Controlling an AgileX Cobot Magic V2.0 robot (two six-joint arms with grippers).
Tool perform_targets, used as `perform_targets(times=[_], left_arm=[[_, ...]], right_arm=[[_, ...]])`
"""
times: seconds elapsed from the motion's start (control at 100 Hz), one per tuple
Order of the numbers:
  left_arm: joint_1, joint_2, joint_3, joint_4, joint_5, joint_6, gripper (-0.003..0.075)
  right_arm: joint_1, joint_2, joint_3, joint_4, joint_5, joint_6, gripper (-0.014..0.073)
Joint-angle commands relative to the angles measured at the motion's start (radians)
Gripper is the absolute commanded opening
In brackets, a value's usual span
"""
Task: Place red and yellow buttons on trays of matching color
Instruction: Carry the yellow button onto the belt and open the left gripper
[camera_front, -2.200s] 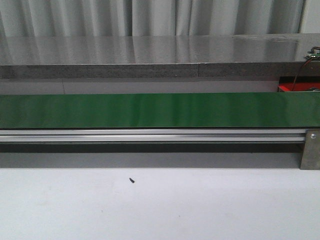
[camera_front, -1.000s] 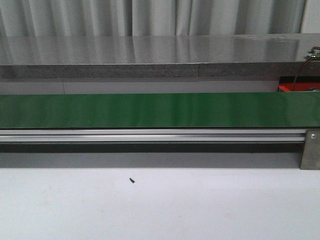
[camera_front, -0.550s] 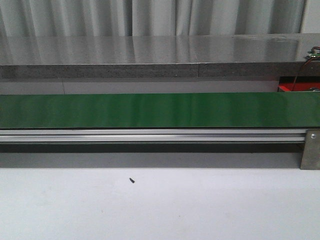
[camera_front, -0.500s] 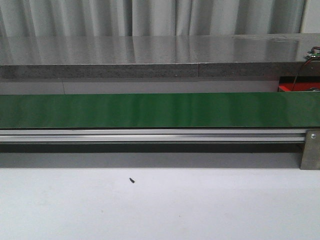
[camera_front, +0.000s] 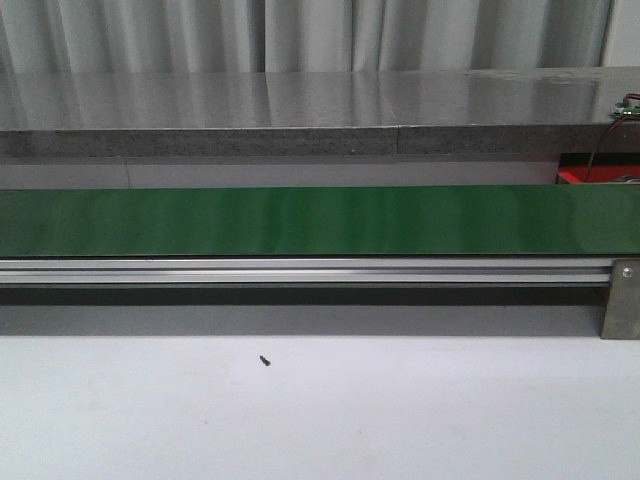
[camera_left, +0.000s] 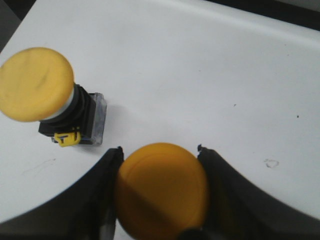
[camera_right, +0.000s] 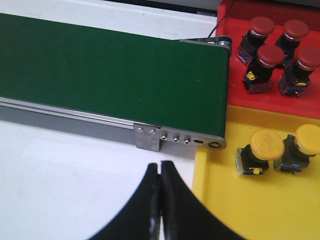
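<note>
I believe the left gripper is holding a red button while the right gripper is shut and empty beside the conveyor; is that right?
Not quite: the button in the left gripper is yellow, not red, as the left wrist view shows, with a second yellow button on the white surface nearby. The rest holds: the right gripper is shut and empty beside the conveyor.

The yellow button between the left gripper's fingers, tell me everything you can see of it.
The yellow button shows only its round, smooth, matte mushroom cap, seen from above; its body is hidden beneath. The left gripper has a dark finger against each side of the cap. It is above the white table, apart from a second yellow button lying there.
</note>
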Motion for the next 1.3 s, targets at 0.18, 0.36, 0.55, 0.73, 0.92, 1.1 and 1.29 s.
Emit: perform_targets(times=[0.18, 0.36, 0.55, 0.73, 0.92, 1.1, 1.29], left_arm=[[0.002, -0.17, -0.033, -0.006, 0.015, -0.012, 0.005], [-0.004, -0.282, -0.033, -0.014, 0.129, -0.012, 0.005], [-0.032, -0.416, 0.025, -0.029, 0.166, -0.012, 0.005], [-0.085, -0.568, 0.147, -0.029, 0.166, -0.012, 0.0049], [-0.163, -0.677, 0.304, -0.029, 0.142, -0.012, 0.0049], [-0.22, -0.694, 0.418, -0.035, 0.074, -0.012, 0.0049], [-0.243, -0.684, 0.494, -0.041, -0.039, -0.012, 0.0049]], right_arm=[[0.001, -0.002, -0.024, 0.027, -0.051, -0.006, -0.0096], [0.001, -0.002, -0.024, 0.027, -0.051, -0.006, -0.0096], [0.001, -0.002, -0.024, 0.027, -0.051, -0.006, -0.0096], [0.001, -0.002, -0.024, 0.027, -0.051, -0.006, -0.0096], [0.001, -0.002, -0.024, 0.027, -0.051, -0.006, -0.0096], [0.001, -0.002, -0.024, 0.027, -0.051, -0.006, -0.0096], [0.001, -0.002, -0.024, 0.027, -0.051, -0.006, -0.0096]])
